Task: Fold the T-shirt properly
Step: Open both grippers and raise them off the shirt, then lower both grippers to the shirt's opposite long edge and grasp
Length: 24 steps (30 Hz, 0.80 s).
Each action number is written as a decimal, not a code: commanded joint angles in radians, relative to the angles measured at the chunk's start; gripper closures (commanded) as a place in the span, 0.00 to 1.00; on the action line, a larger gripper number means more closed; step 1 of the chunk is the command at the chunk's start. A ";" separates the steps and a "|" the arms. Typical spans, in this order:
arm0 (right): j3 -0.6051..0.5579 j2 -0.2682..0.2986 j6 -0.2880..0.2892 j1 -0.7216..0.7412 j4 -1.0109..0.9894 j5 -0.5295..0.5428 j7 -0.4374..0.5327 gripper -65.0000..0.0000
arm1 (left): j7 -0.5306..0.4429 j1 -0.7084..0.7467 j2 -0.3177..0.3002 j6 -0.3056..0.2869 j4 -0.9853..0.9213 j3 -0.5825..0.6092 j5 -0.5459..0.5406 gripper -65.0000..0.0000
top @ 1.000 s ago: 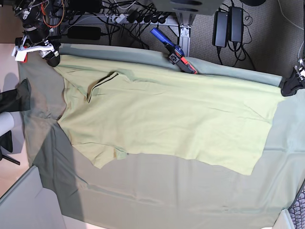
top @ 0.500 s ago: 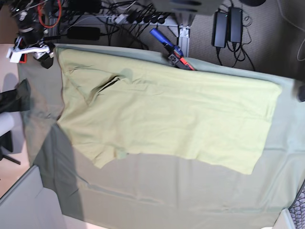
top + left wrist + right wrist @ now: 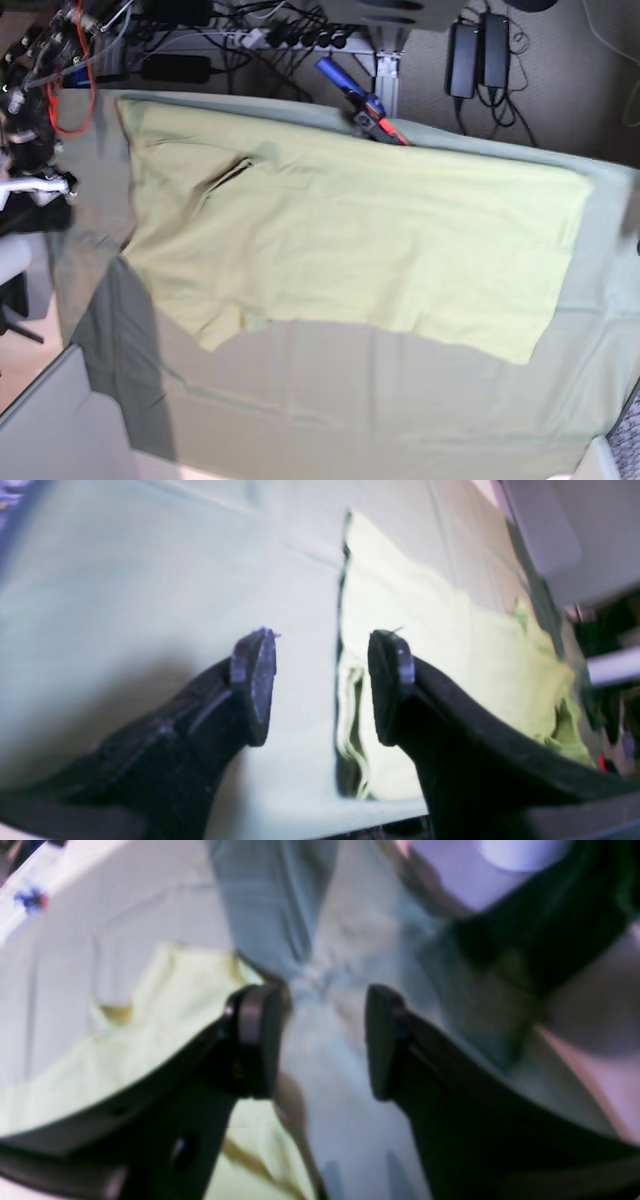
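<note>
The pale yellow-green T-shirt (image 3: 360,230) lies spread flat across the table cloth (image 3: 350,400), with one sleeve at the lower left and a dark crease near its upper left. My right gripper (image 3: 320,1040) hangs open and empty over the table cloth, with the T-shirt (image 3: 150,1015) off to its left. In the base view it (image 3: 38,186) sits off the table's left edge. My left gripper (image 3: 320,682) is open too, holding nothing, well above the table. It falls outside the base view on the right.
A blue and orange clamp (image 3: 365,108) grips the table's far edge. Cables and power adapters (image 3: 478,55) lie on the floor behind it. A pale panel (image 3: 50,420) stands at the near left corner. Red-wired arm parts (image 3: 60,60) crowd the far left.
Both grippers have let go of the T-shirt's far corners and drawn outward. The right one moved down the left side; the left one went off the right edge. The shirt now lies flat.
</note>
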 commanded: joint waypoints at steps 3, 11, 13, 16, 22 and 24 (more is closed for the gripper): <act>-0.083 0.019 0.013 0.128 -0.120 -0.040 0.077 0.58 | -0.020 -0.045 -0.023 -0.009 0.018 0.047 0.016 0.49; -0.309 0.020 0.013 0.398 -0.502 -0.216 0.233 0.51 | -0.039 -0.084 -0.026 -0.009 0.018 0.085 0.064 0.49; -0.349 0.020 0.013 0.444 -0.575 -0.254 0.258 0.46 | -0.042 -0.084 -0.026 -0.009 0.018 0.085 0.083 0.49; -0.403 0.019 0.013 0.491 -0.647 -0.282 0.269 0.46 | -0.044 -0.084 -0.026 -0.009 0.018 0.085 0.088 0.49; -0.503 0.019 0.013 0.510 -0.668 -0.301 0.268 0.46 | -0.092 -0.084 -0.026 -0.009 0.018 0.086 0.138 0.38; -0.521 0.019 0.013 0.510 -0.668 -0.301 0.266 0.46 | -0.129 -0.084 -0.026 -0.009 0.018 0.086 0.166 0.37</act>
